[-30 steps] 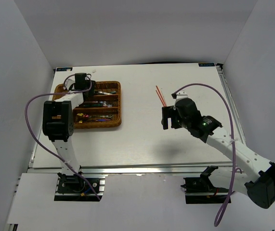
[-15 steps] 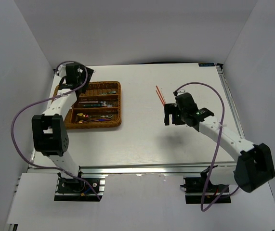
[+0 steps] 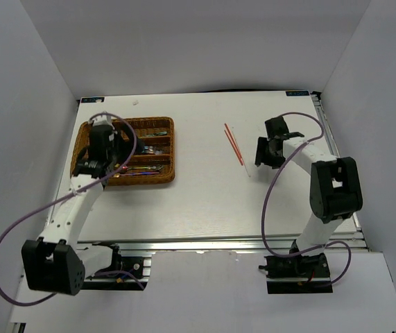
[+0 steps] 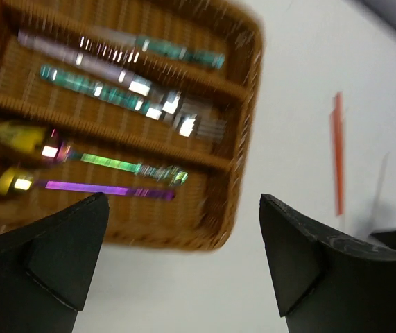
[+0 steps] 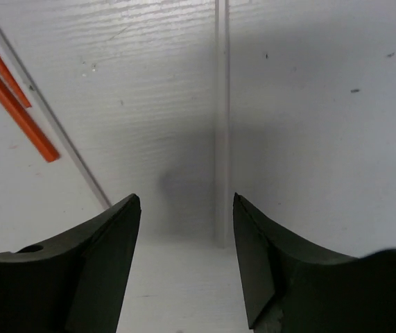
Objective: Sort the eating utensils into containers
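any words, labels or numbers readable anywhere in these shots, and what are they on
No text can be read in any view.
Small blue label at the far edge of the table: too small to read.
The wicker tray, cutlery and chopsticks: no markings visible; the left wrist view is blurred.

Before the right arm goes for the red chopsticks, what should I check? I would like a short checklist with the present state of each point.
1. Right hand open and empty: ok.
2. Chopsticks between its fingers: not ok, they lie outside the gap, toward the wrist view's left edge.
3. White stick apart from the chopsticks: cannot tell, it runs close beside them.
4. Left hand open, empty, away from the chopsticks: ok, it is over the tray.
5. Free compartment in the tray: cannot tell.
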### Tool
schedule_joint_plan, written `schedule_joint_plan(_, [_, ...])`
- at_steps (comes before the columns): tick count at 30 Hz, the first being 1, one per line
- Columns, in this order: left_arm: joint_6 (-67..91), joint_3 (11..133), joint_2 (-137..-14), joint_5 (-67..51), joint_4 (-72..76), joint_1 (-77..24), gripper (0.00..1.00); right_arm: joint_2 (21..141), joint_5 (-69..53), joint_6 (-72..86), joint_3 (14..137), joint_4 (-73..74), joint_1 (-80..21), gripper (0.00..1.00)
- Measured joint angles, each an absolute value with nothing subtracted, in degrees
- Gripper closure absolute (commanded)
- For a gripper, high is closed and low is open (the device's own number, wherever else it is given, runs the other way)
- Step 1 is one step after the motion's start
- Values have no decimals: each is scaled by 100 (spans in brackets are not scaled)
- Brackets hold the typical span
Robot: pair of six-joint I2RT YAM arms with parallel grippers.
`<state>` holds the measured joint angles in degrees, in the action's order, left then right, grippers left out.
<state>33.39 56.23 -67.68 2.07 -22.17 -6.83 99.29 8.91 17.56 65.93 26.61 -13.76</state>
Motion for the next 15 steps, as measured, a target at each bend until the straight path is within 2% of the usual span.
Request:
schedule_joint_plan(3, [2995,4947,-6377,143,-2379,-709,2,10252,904,1721,6803,2720,-1302,52])
schedule_joint_plan(7, [2685,4609,-6237,99,-2622,-709,2,10525,902,1706,6888,2731,-1245,62])
schedule_joint_plan(15, [2462,4567,-6020,12,-2670,-709,2,10582,882,1688,6831,2707,-1076,64])
